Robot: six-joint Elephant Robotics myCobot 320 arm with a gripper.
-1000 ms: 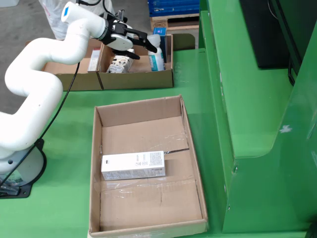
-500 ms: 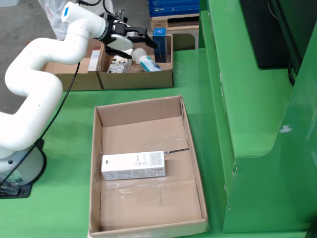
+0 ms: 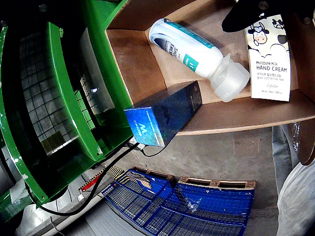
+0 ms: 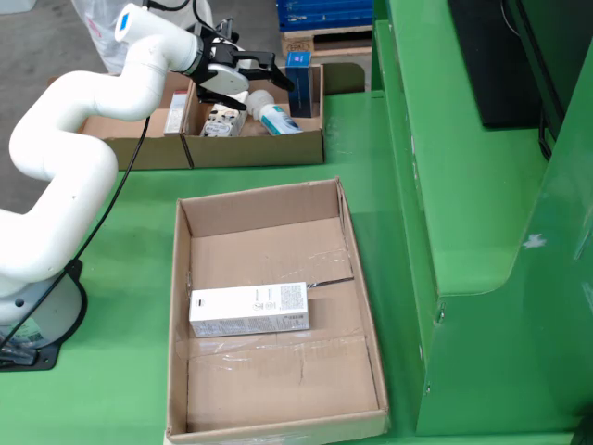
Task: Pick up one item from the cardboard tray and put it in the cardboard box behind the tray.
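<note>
In the fixed view my gripper (image 4: pixel 260 91) hangs open and empty over the back cardboard box (image 4: pixel 259 150). Just below it a white bottle (image 4: pixel 277 120) with a teal label lies on its side in that box. The wrist view shows the same bottle (image 3: pixel 189 48) lying between a dark blue carton (image 3: pixel 165 117) and a hand cream carton (image 3: pixel 268 59), with one black fingertip (image 3: pixel 248 14) at the top edge. In front, the large cardboard tray (image 4: pixel 269 198) holds one long white carton (image 4: pixel 248 310) near its left wall.
A second open cardboard box (image 4: pixel 130 148) adjoins the back box on the left. Tall green metal structure (image 4: pixel 463 185) walls off the right side. A blue pallet (image 4: pixel 324 14) stands behind the boxes. The arm's base (image 4: pixel 37 320) sits left of the tray.
A second ago the gripper held the white bottle upright over the back box. The bottle has since dropped onto its side in the box, and the jaws have stood open since.
</note>
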